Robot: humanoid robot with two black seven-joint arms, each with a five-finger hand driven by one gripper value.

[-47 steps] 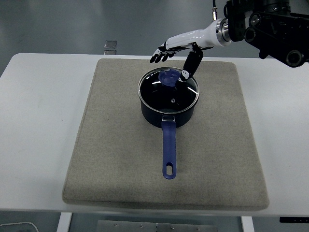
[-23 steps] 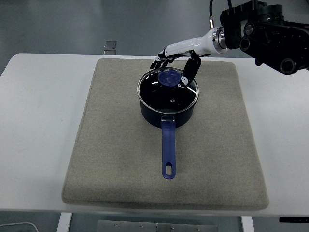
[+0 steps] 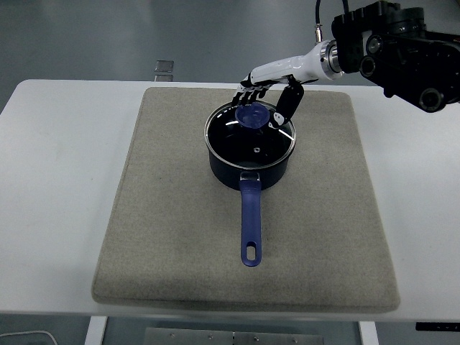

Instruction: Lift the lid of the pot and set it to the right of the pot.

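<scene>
**Hand over the lid knob**

A dark blue pot [image 3: 251, 159] stands on a grey mat [image 3: 172, 237] on the white table [image 3: 50, 180], a little behind the mat's centre. Its long blue handle [image 3: 250, 224] points toward the near edge and has a hole at the end. The glass lid [image 3: 250, 135] sits on the pot, with a metal rim and a round blue knob [image 3: 251, 115] (the knob appears toward the back of the lid).

The right hand [image 3: 270, 90] comes in from the upper right and hangs over the knob. Its fingers [image 3: 244, 91] are spread behind the knob, the thumb [image 3: 290, 104] points down at the knob's right side, and nothing is grasped.
</scene>
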